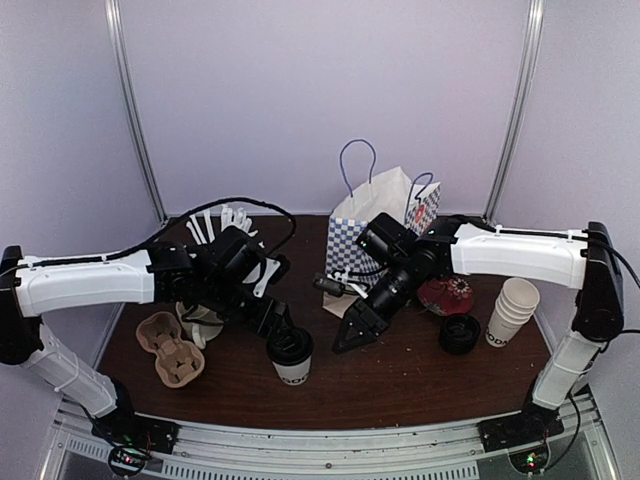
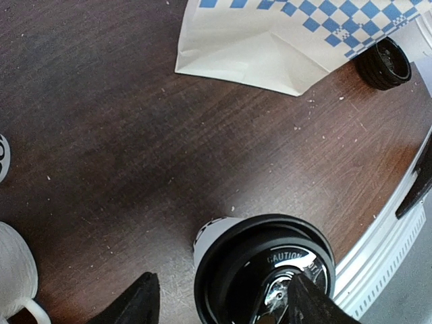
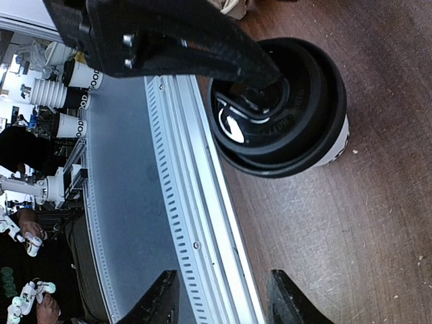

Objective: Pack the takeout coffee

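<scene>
A dark wooden table (image 1: 400,385) stands against pale lilac walls. The takeout coffee cup (image 1: 291,355), black lid on, stands upright near the front edge. Behind it and to the right is a blue-checked paper bag (image 1: 350,245), to its left a cardboard cup carrier (image 1: 170,350), and far to its right a stack of paper cups (image 1: 512,312) beside loose black lids (image 1: 459,333). The left gripper (image 2: 219,307) angles down over the cup, fingers apart, one over the lid, the other off to one side of it. The right gripper (image 3: 223,300) hangs just right of the cup, fingers apart and empty.
</scene>
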### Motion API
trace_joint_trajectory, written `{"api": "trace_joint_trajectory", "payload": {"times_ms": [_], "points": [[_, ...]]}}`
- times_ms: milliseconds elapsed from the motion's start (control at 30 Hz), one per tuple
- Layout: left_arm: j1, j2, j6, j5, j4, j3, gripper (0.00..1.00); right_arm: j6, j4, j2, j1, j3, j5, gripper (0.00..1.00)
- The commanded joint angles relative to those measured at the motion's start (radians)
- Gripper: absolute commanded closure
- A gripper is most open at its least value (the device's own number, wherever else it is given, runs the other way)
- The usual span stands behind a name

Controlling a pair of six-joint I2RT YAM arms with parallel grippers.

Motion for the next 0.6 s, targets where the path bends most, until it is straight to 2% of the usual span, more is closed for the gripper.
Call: {"api": "trace_joint_trajectory", "payload": {"times_ms": [0, 567], "points": [[0.000, -0.011, -0.052, 0.026, 0.067, -0.032, 0.35, 0.071, 0.013, 0.057, 0.012, 0.062, 0.013, 0.52], [-0.001, -0.031, -0.089, 0.019, 0.097, -0.117, 0.41, 0.162, 0.067, 0.214, 0.053, 0.161, 0.005, 0.53]]}}
